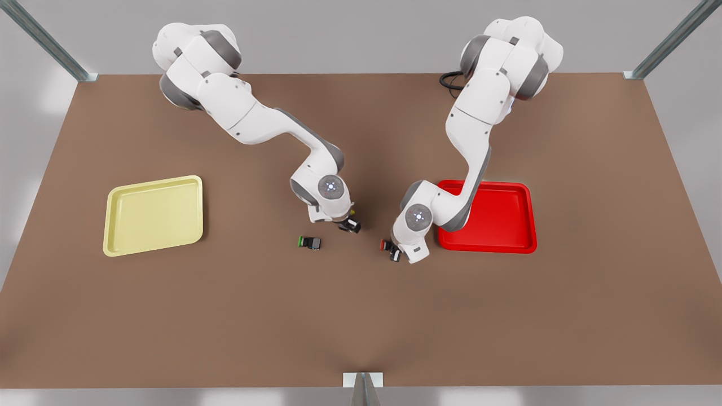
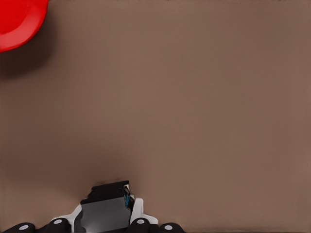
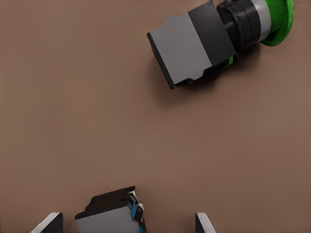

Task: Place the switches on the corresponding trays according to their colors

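Red switch at left end effector (cap hidden wrist-side).

The left gripper has its fingers closed on a dark switch over the brown table, well apart from the red tray

Evenly and softly lit from above, bright without glare. Only faint, diffuse shadows on the brown table: a soft dark patch beside the red tray in the left wrist view, a thin blurred one under the green-capped switch in the right wrist view. Slightly smeared textures throughout, with soft edges on the arms. Pale blurred reflections along the grey surround in the front view.
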You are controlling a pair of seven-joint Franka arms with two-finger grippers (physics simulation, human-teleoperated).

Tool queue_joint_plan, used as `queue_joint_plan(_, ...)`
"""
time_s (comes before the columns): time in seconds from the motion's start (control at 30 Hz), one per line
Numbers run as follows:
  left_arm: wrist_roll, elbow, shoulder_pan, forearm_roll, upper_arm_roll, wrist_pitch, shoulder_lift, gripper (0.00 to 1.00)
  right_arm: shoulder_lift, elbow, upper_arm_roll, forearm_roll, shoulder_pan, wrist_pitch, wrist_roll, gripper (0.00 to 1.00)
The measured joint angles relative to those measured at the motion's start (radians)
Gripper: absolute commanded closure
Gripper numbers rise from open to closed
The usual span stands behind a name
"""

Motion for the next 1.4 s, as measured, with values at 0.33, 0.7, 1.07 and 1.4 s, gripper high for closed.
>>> queue_joint_plan(0.33,0.610,0.041,0.035,-0.028,0.298,-0.360,-0.132,0.48,0.000,-0.002,0.000,-0.006,-0.003,0.015,-0.222,0.00)
queue_joint_plan(0.7,0.990,-0.722,0.030,-0.068,0.432,-0.003,-0.540,0.48,0.015,-0.003,0.000,-0.006,0.000,0.035,-0.253,0.40)
queue_joint_plan(1.07,0.989,-0.718,0.030,-0.076,0.440,-0.110,-0.600,0.00,0.014,0.010,0.000,-0.003,0.003,0.026,-0.240,0.44)
queue_joint_plan(1.4,1.637,-0.093,0.031,0.034,0.441,-0.650,-0.692,0.00,0.011,0.011,0.000,-0.002,0.005,0.027,-0.240,0.51)
